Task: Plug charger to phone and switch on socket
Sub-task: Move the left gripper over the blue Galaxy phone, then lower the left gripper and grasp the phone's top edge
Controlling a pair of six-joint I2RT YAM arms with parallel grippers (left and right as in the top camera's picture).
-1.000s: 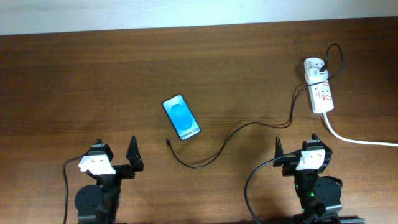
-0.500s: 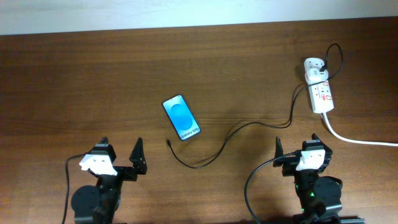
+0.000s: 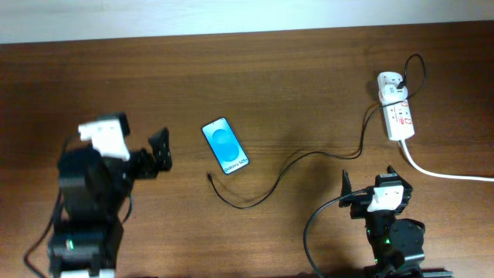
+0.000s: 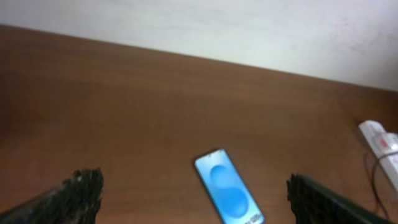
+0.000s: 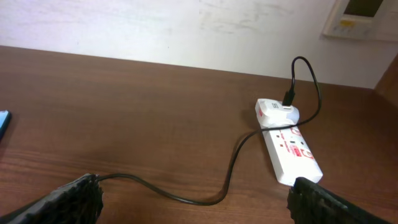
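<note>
The phone (image 3: 225, 146) lies face up on the brown table; it also shows in the left wrist view (image 4: 227, 194). The charger's black cable (image 3: 297, 161) runs from its connector tip (image 3: 210, 177), just below the phone, to the white adapter (image 3: 390, 82) plugged into the socket strip (image 3: 399, 117). My left gripper (image 3: 158, 149) is open and empty, left of the phone; in the left wrist view (image 4: 193, 198) the phone lies between and ahead of its fingers. My right gripper (image 5: 193, 199) is open and empty, with the cable (image 5: 230, 168) and the socket (image 5: 291, 152) ahead of it.
The socket's thick white cord (image 3: 440, 173) runs off the right edge. A white wall (image 5: 186, 25) backs the table's far edge, with a wall panel (image 5: 360, 15) at the upper right. My right arm (image 3: 386, 202) sits at the front right.
My left arm has risen and swung forward, bringing its gripper level with the phone. The right arm, phone, cable and socket have not moved.
</note>
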